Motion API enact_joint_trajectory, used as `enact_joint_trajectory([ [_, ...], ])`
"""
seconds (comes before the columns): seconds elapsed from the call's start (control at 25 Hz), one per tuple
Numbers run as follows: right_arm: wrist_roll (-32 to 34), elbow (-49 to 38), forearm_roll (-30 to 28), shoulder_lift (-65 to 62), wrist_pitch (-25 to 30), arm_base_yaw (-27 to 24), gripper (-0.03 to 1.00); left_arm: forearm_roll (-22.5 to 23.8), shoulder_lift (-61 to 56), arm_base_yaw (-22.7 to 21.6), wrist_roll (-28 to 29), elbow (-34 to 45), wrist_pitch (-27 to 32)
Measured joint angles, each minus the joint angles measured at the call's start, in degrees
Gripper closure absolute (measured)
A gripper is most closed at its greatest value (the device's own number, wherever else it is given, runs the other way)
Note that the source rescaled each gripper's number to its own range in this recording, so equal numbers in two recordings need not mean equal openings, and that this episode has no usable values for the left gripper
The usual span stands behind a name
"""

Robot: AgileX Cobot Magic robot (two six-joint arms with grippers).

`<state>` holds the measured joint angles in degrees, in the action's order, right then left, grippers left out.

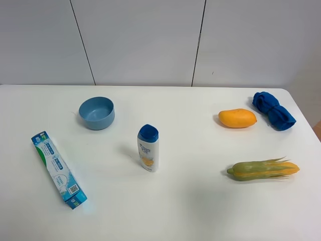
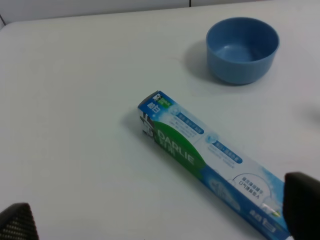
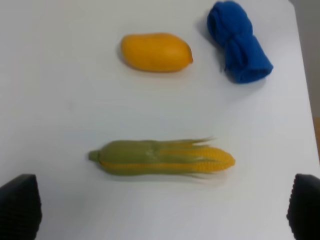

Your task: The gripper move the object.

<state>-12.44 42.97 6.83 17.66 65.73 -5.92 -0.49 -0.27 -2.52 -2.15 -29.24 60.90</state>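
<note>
A blue bowl (image 1: pixel 97 112) sits at the back left of the white table, with a blue and green toothpaste box (image 1: pixel 58 169) lying in front of it. A white shampoo bottle with a blue cap (image 1: pixel 148 147) stands in the middle. On the right lie a yellow mango (image 1: pixel 237 118), a rolled blue cloth (image 1: pixel 273 110) and a corn cob in its husk (image 1: pixel 263 169). Neither arm shows in the high view. My left gripper (image 2: pixel 159 212) hangs open above the toothpaste box (image 2: pixel 210 162), with the bowl (image 2: pixel 242 49) beyond. My right gripper (image 3: pixel 162 210) hangs open above the corn (image 3: pixel 162 157).
The white table (image 1: pixel 190 211) ends at a rounded back right corner behind the blue cloth. A panelled white wall (image 1: pixel 150 40) rises behind it. The mango (image 3: pixel 156 52) and blue cloth (image 3: pixel 239 42) lie beyond the corn in the right wrist view.
</note>
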Motion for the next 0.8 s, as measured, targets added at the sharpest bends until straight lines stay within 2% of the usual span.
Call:
enact_joint_trajectory([
  [0.08,0.0,-5.7,0.5,-3.3,-2.1,0.0,-0.03,0.0,0.0,0.0,0.0,0.0,0.0],
  [0.28,-0.3,-14.1,2.8,-11.7,-2.5,0.0,-0.02,0.0,0.0,0.0,0.0,0.0,0.0],
  [0.44,-0.5,-14.6,2.7,-17.3,-3.4,0.0,-0.02,0.0,0.0,0.0,0.0,0.0,0.0],
  [0.8,-0.5,-14.6,2.3,-17.8,-3.4,0.5,-0.02,0.0,0.0,0.0,0.0,0.0,0.0],
])
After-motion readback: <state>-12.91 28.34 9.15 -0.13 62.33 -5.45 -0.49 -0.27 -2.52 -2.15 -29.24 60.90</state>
